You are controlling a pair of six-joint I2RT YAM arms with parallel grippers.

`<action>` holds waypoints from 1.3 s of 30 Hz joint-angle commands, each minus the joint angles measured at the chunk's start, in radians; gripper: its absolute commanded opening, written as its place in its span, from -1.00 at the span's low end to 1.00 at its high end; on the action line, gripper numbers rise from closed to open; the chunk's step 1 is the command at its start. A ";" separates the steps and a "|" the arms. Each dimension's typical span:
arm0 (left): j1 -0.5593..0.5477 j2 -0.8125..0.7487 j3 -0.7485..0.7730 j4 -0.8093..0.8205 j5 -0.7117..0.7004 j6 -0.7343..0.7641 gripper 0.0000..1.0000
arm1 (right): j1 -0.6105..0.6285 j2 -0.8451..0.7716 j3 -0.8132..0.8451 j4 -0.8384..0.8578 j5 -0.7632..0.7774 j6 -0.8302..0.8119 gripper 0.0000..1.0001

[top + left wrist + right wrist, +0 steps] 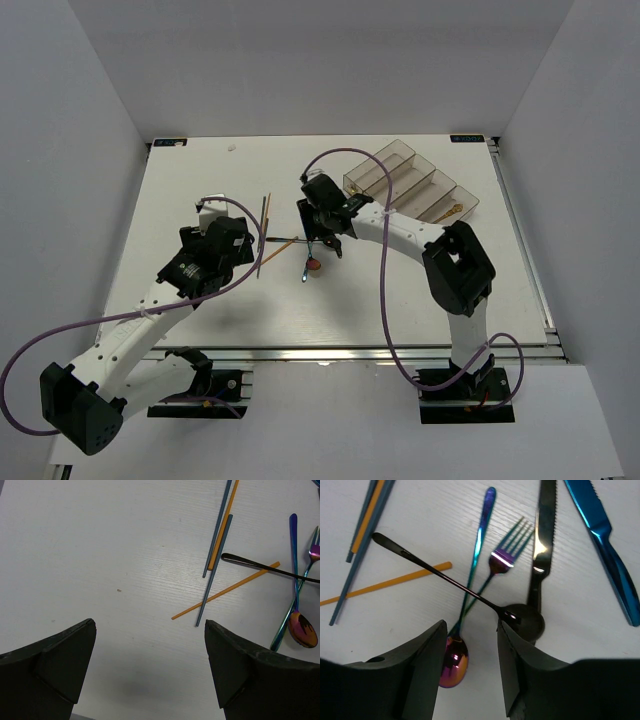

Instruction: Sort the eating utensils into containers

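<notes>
- My left gripper [150, 652] hangs wide apart and empty over the white table [100, 555]. The chopsticks [221, 532] lie ahead, to its right.
- My right gripper [470, 647] is nearer the pile. Its jaws are apart, straddling the iridescent spoon [478, 545], whose handle points away from the fingers. A black spoon [440, 574] crosses it.
- The containers [430, 180] sit further right.

My right gripper [471, 630] stands partly open. The handles of the iridescent spoon [454, 666] and iridescent fork [501, 559] run into the gap between its fingers, and the black spoon [435, 570] lies slantwise across both, its neck appearing near the right finger. To the right I see the black knife [543, 540], then the blue knife [602, 540]. To the left an orange chopstick [385, 585] lies near grey-blue chopsticks [355, 575].
</notes>
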 commanded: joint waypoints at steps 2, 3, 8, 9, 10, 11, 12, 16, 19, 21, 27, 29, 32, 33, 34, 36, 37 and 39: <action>0.004 -0.031 -0.003 0.012 0.008 0.007 0.96 | 0.035 0.057 0.091 -0.035 -0.034 -0.020 -0.01; 0.004 -0.036 -0.003 0.012 0.008 0.007 0.96 | 0.040 0.060 0.091 -0.032 -0.021 -0.020 -0.01; 0.004 -0.045 -0.004 0.013 0.011 0.007 0.96 | 0.046 0.090 0.095 0.026 -0.095 -0.190 -0.06; 0.004 -0.043 -0.006 0.015 0.013 0.008 0.96 | 0.046 0.098 0.100 0.038 -0.118 -0.232 -0.08; 0.004 -0.040 -0.004 0.015 0.016 0.008 0.96 | 0.046 0.109 0.108 0.039 -0.119 -0.275 -0.13; 0.004 -0.039 -0.004 0.015 0.017 0.010 0.96 | 0.046 0.130 0.129 0.039 -0.123 -0.363 -0.14; 0.004 -0.037 -0.004 0.017 0.019 0.010 0.96 | 0.044 0.141 0.140 0.032 -0.129 -0.403 -0.14; 0.004 -0.031 -0.004 0.018 0.025 0.013 0.96 | 0.044 0.187 0.178 0.022 -0.158 -0.566 -0.08; 0.004 -0.033 -0.006 0.018 0.027 0.013 0.96 | 0.043 0.225 0.221 -0.004 -0.201 -0.645 -0.08; 0.004 -0.033 -0.006 0.020 0.033 0.013 0.96 | 0.043 0.245 0.239 -0.009 -0.221 -0.675 -0.09; 0.004 -0.023 -0.007 0.023 0.047 0.017 0.96 | 0.037 0.293 0.276 -0.026 -0.241 -0.723 -0.11; 0.004 -0.020 -0.007 0.024 0.050 0.019 0.96 | 0.031 0.307 0.282 -0.041 -0.260 -0.734 -0.15; 0.004 -0.020 -0.006 0.024 0.050 0.019 0.96 | 0.026 0.327 0.301 -0.064 -0.270 -0.743 -0.25; 0.004 -0.020 -0.007 0.023 0.050 0.019 0.96 | 0.024 0.330 0.302 -0.076 -0.277 -0.744 -0.27; 0.004 -0.020 -0.007 0.024 0.050 0.019 0.96 | 0.023 0.330 0.299 -0.077 -0.282 -0.744 -0.27; 0.004 -0.020 -0.006 0.026 0.051 0.019 0.96 | 0.018 0.327 0.293 -0.084 -0.314 -0.749 -0.28; 0.004 -0.020 -0.006 0.024 0.053 0.019 0.96 | 0.017 0.327 0.293 -0.089 -0.320 -0.752 -0.31; 0.004 -0.020 -0.007 0.024 0.053 0.019 0.96 | 0.012 0.330 0.298 -0.099 -0.336 -0.755 -0.40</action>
